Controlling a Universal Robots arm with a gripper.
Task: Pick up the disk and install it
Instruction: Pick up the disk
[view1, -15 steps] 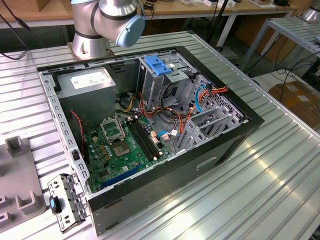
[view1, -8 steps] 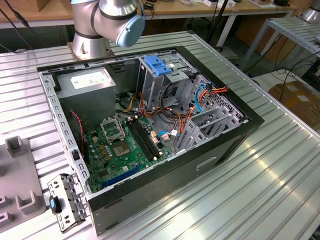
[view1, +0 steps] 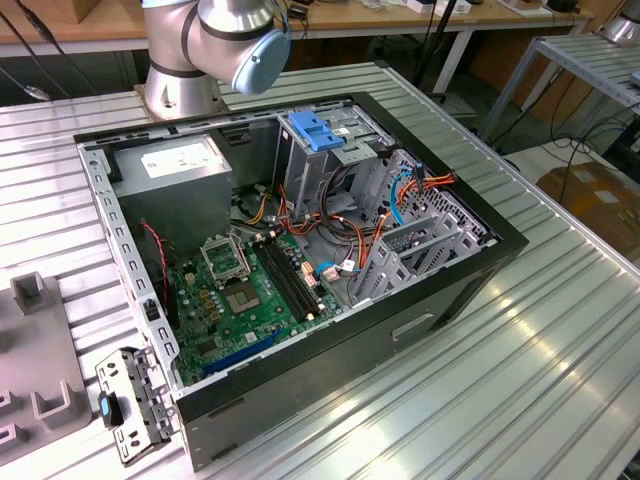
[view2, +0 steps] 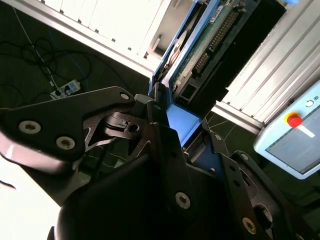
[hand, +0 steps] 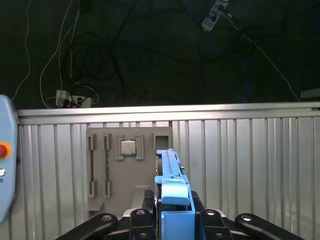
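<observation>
Claw (hand: 173, 207) of mine is clamped on one end of the flat silver-grey hard drive disk (hand: 168, 170) in its light-blue plastic carrier rail, holding it clear of the ribbed metal tabletop (hand: 250, 165), which I judge leaves the free end unobstructed for fitting.

The computer case (view1: 330, 350) is open on top, so it can be reached from above. Free room is found over the green board (view1: 245, 290). The side at the exterior view's right is crowded by the tall grey cage (view1: 300, 170), loose cables (view1: 375, 225) and a low cage (view1: 425, 250). One corner is filled by the power box (view1: 180, 190). In the first wrist view the disk (hand: 170, 170), clamped in the gripper (hand: 172, 205), is hung in open air above the ribbed table (hand: 250, 165).
</observation>
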